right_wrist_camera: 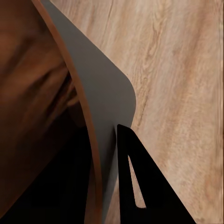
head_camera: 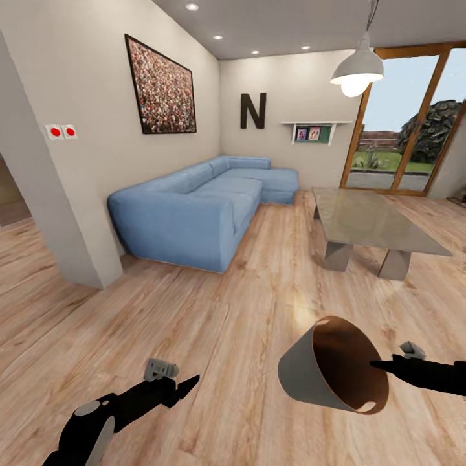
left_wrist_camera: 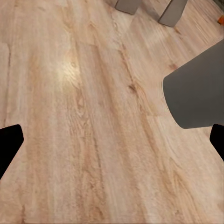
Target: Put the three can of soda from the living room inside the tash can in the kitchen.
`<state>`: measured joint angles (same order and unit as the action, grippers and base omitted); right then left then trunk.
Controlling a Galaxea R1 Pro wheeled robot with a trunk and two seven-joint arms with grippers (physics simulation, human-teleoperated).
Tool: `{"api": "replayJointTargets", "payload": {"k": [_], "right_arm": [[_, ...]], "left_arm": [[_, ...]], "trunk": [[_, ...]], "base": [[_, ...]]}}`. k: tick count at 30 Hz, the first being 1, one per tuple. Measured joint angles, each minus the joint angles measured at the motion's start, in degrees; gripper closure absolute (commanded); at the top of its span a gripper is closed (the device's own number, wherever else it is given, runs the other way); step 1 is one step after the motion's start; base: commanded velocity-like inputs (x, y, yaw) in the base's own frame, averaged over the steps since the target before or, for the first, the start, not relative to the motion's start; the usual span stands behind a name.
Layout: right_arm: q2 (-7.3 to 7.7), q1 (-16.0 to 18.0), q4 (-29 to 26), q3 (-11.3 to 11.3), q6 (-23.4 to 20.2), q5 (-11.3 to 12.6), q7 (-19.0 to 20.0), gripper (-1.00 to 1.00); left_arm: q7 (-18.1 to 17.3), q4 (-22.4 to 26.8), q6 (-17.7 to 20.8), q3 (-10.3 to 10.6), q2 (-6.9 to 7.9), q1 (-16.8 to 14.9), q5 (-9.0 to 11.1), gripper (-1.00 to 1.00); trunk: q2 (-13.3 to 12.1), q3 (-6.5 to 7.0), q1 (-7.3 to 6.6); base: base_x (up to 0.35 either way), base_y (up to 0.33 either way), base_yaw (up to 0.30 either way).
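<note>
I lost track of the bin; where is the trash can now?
Head view: the trash can hangs tilted at lower right, held by the right gripper, above the wood floor.

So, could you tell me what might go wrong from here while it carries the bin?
1. The right gripper pinches only the rim of the bin, which hangs tipped on its side above the floor; it might slip or swing loose.
2. The table stands just ahead on the right, so the bin could clip it if the robot drives on.
</note>
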<state>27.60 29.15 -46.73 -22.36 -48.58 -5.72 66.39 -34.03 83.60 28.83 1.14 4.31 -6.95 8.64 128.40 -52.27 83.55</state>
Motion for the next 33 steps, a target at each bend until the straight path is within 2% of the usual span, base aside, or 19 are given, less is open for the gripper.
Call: {"api": "replayJointTargets", "payload": {"k": [12,16,26,33], "right_arm": [[-0.06,0.0,-0.9,0.0,0.0,0.1,0.0,1.00],[-0.02,0.0,-1.2,0.0,0.1,-0.2,0.0,1.00],[0.00,0.0,-1.3,-0.1,-2.0,-0.1,0.0,1.00],[-0.08,0.0,-1.3,-0.2,-2.0,0.0,0.0,1.00]], "left_arm": [[0.3,-0.2,0.1,0.0,0.00,0.0,-0.5,-1.00],[0.4,-0.2,0.1,0.0,-0.08,0.0,-1.7,-1.00],[-0.1,-0.2,0.1,0.0,-0.01,0.0,-1.8,-1.00],[-0.2,-0.2,0.0,0.0,0.00,0.0,-1.8,-1.00]], "trunk": [[0.0,0.26,0.00],[0.0,0.36,0.00],[0.0,0.77,0.00],[0.0,0.83,0.00]], "base": [[0.309,-0.071,-0.279],[0.332,-0.001,-0.279],[0.332,0.000,-0.278],[0.038,0.000,-0.281]]}}
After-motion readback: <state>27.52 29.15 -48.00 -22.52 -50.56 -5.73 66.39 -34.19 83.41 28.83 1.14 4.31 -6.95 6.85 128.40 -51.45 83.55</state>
